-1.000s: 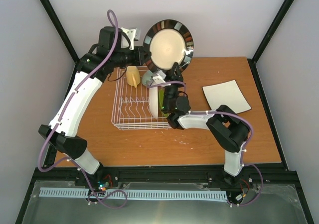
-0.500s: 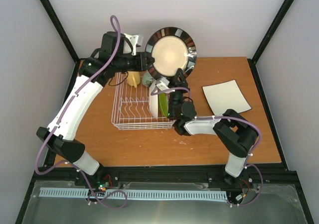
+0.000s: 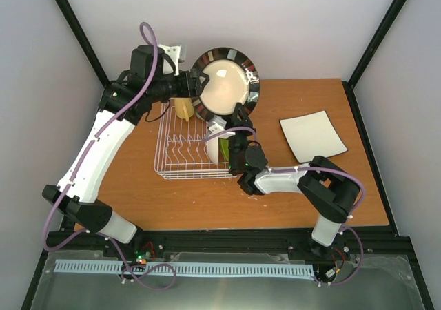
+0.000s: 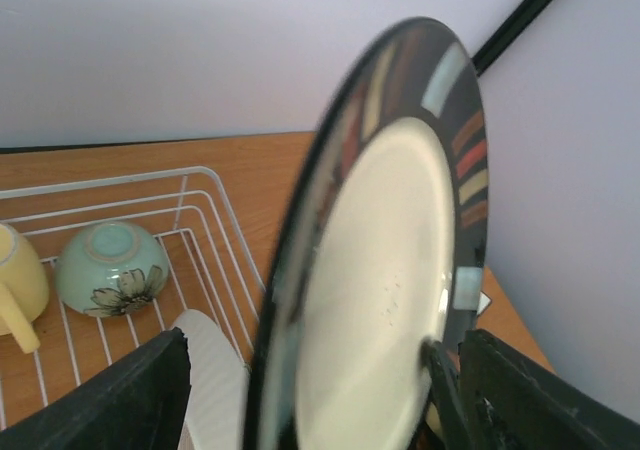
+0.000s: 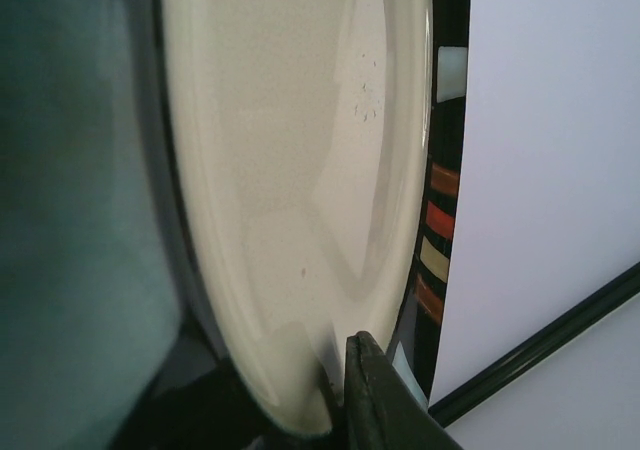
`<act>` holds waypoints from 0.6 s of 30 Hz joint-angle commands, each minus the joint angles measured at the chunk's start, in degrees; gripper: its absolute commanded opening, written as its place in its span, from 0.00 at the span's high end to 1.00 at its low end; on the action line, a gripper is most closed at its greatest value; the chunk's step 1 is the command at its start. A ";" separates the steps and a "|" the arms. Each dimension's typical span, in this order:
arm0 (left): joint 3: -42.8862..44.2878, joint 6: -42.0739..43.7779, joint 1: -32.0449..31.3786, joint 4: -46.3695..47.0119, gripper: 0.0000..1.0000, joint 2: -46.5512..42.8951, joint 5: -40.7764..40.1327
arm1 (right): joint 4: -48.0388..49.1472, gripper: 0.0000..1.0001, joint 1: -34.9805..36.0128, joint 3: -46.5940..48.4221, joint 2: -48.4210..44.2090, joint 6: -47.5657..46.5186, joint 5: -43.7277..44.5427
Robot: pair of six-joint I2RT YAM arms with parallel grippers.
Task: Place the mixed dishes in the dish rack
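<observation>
Cream dark-rimmed round plate [image 3: 220,89] is clamped by right gripper [image 3: 236,109]; left gripper [image 3: 196,89] has jaws apart. Left wrist view shows pale mint bowl [image 4: 112,267]; wooden table [image 3: 296,200].

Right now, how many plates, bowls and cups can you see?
Plates: 4 (dark-rimmed cream plate, square white plate, lime-green plate, white upright plate)
Bowls: 1 (mint bowl)
Cups: 1 (yellow cup)
Total: 6
</observation>
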 commanded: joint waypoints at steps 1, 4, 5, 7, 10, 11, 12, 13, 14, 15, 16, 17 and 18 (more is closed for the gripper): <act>-0.39 0.92 0.86 1.94 0.26 -1.53 -4.04 | 3.99 0.97 1.56 0.52 -5.07 6.37 -1.78; -0.60 1.35 1.61 2.40 0.25 -2.15 -5.92 | 1.92 0.97 2.52 0.25 -5.61 8.19 -1.99; -0.57 1.49 2.01 2.50 0.24 -2.26 -6.25 | 0.80 0.97 2.99 0.13 -5.78 9.01 -2.12; -0.54 1.67 3.34 2.67 0.24 -2.71 -6.32 | -2.65 0.97 3.44 -0.08 -6.37 11.02 -2.43; -0.53 2.19 5.50 3.28 0.23 -3.74 -6.47 | -8.50 0.97 3.87 -0.37 -7.71 15.28 -2.87; -0.47 2.49 6.31 3.63 0.23 -4.11 -6.58 | -9.98 0.97 4.14 -0.51 -8.20 16.84 -3.00; -0.35 2.81 7.07 3.98 0.22 -4.56 -6.91 | -12.06 0.97 4.33 -0.59 -8.78 18.29 -3.25; -0.24 3.06 7.80 4.26 0.21 -4.85 -7.30 | -13.54 0.97 4.55 -0.67 -9.29 19.99 -3.50; -0.02 3.34 8.88 4.61 0.20 -5.17 -7.61 | -15.15 0.97 4.85 -0.66 -9.79 21.13 -3.77; 0.34 3.54 9.78 4.92 0.20 -5.36 -7.54 | -16.44 0.97 5.03 -0.59 -10.21 22.33 -3.95; 0.87 3.76 10.73 4.80 0.19 -5.42 -7.35 | -17.75 0.97 5.33 -0.46 -10.67 23.46 -4.13; 1.31 3.90 11.66 4.71 0.19 -5.49 -7.38 | -19.32 0.97 5.60 -0.31 -11.21 24.78 -4.39; 1.69 4.04 12.63 4.66 0.19 -5.47 -7.29 | -20.84 0.97 5.75 -0.18 -11.78 26.34 -4.70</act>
